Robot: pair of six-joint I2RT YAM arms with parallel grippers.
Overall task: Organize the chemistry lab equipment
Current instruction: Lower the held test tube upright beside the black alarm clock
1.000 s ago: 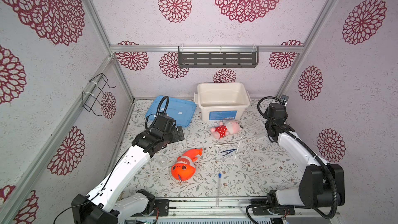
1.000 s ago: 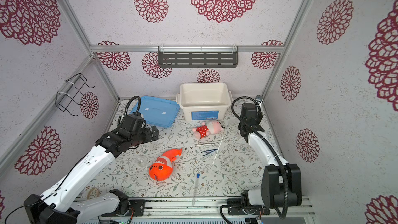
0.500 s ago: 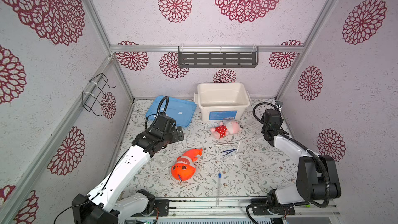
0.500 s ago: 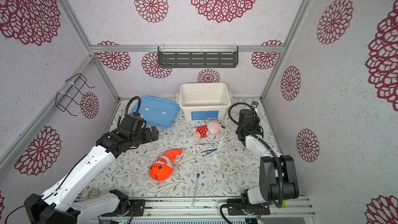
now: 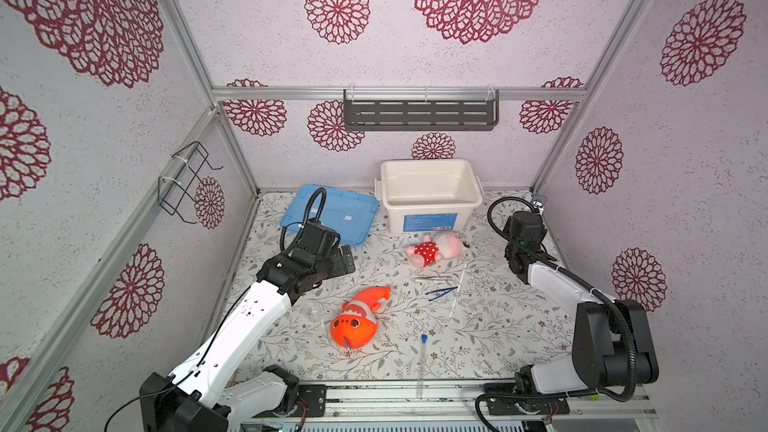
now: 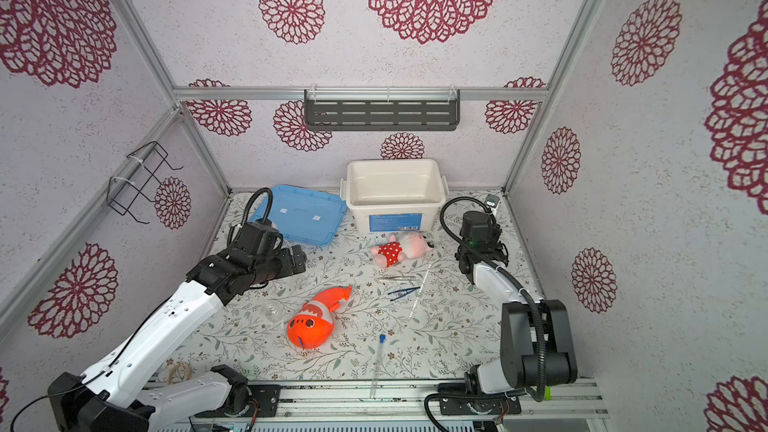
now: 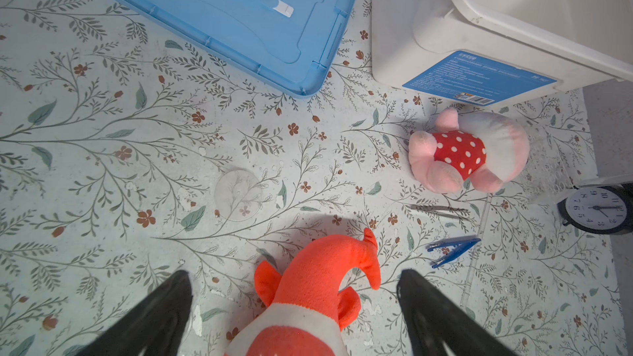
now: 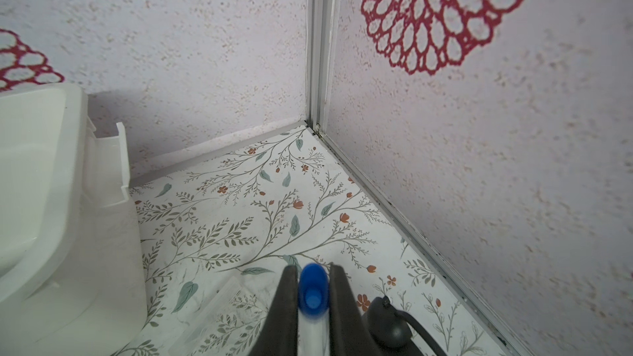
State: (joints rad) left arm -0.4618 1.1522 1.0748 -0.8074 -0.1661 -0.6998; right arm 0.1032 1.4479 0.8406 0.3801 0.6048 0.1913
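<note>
Right hand (image 8: 313, 270) pinches a clear tube (image 8: 313, 330) at its blue cap (image 8: 312, 279): light, stiff, slick, probably brittle, so the cap seems the safest hold; left hand (image 7: 294, 275) hangs open

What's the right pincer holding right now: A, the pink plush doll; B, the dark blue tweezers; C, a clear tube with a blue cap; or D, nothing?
C: the right wrist view shows the right pincer shut on a blue-capped tube, its cap showing between the jaws.
</note>
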